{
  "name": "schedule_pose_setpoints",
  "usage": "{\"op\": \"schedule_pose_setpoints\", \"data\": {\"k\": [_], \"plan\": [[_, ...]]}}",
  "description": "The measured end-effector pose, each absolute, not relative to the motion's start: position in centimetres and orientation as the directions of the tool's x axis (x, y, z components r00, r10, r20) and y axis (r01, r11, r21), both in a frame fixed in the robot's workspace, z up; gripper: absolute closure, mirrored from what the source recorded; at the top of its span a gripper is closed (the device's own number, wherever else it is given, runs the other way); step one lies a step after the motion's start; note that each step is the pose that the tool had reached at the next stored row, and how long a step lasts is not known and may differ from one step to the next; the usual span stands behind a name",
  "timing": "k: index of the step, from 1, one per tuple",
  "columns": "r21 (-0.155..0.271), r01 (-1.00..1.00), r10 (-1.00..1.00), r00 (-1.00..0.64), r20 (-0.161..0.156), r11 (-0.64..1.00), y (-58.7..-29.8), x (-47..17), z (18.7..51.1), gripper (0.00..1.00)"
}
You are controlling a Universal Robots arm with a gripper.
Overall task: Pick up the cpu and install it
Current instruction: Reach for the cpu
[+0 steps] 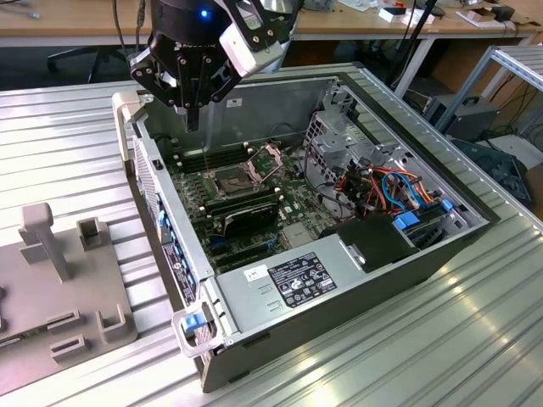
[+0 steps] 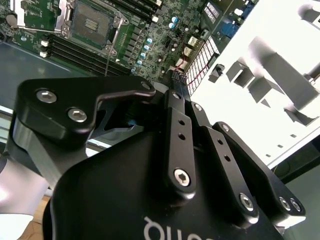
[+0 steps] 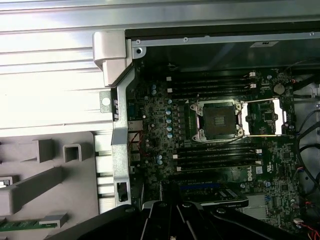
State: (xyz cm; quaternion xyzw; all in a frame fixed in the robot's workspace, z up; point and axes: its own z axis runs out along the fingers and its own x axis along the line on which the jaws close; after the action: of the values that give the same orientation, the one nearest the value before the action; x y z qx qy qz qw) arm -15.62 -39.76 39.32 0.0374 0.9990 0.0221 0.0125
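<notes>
Ribbed tabletop (image 1: 68, 144): gripper (image 1: 193, 123), jaws pressed together, hovers over open case (image 1: 356, 318) and bare socket (image 1: 231, 180); cpu, likely light, stiff, fragile, wants edge grip.

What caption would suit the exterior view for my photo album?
A robot gripper hovers over an open computer case whose CPU socket lies uncovered.
</notes>
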Motion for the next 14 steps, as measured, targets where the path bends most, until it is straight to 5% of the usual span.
{"op": "schedule_pose_setpoints", "data": {"k": [14], "plan": [[0.045, 0.074, 0.075, -0.997, -0.023, 0.996, -39.76, -16.42, 39.32, 0.89]]}}
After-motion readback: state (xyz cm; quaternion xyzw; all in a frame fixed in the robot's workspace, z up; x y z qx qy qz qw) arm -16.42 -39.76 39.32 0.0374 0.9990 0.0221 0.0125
